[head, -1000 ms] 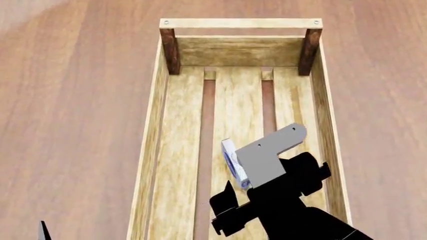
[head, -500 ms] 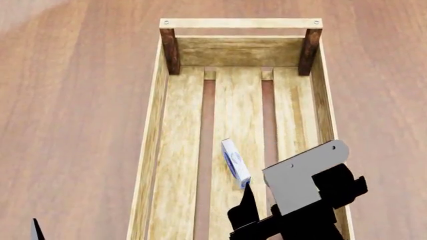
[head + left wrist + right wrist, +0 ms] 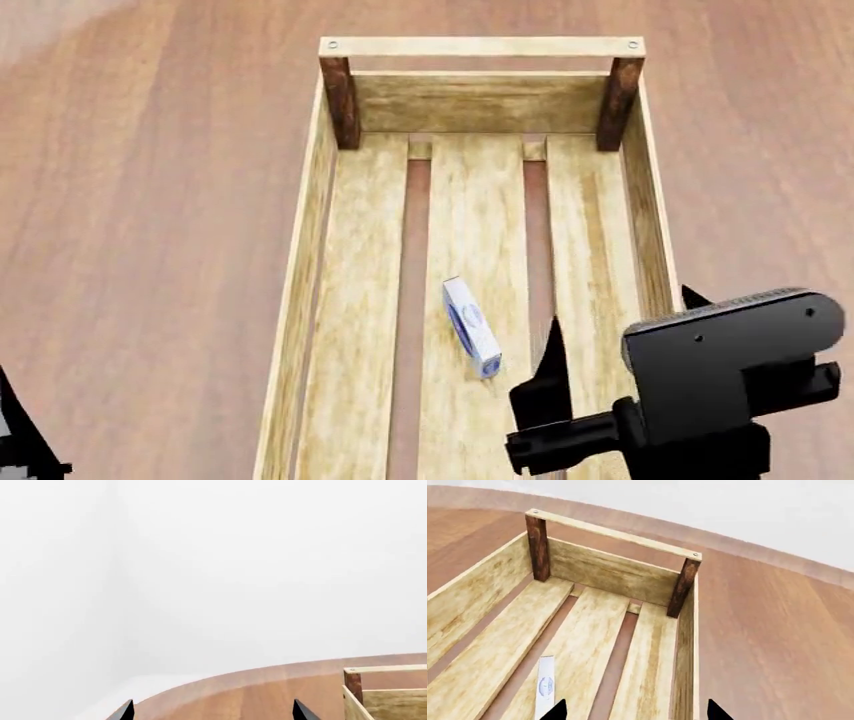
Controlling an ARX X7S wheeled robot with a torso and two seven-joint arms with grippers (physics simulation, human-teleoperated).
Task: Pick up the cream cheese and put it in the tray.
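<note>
The cream cheese [image 3: 471, 326], a small white-grey box with a blue logo, rests on its narrow side on the middle slat of the tray [image 3: 304, 260]. It also shows in the right wrist view [image 3: 545, 687]. My right gripper [image 3: 622, 322] is open and empty, raised over the tray's right side, to the right of the box and apart from it. In the right wrist view its gripper [image 3: 636, 711] spans the right slats and wall of the tray [image 3: 614, 535]. My left gripper [image 3: 213, 712] is open and empty over the table, left of the tray [image 3: 383, 670].
The tray stands on a brown wooden table [image 3: 147, 200] with a rounded far edge [image 3: 267, 669]. A white wall lies beyond it. The left gripper's tip shows at the head view's bottom left corner [image 3: 19, 440].
My right gripper has drawn back to the right and toward me, away from the cream cheese. The box has stayed where it was on the middle slat.
</note>
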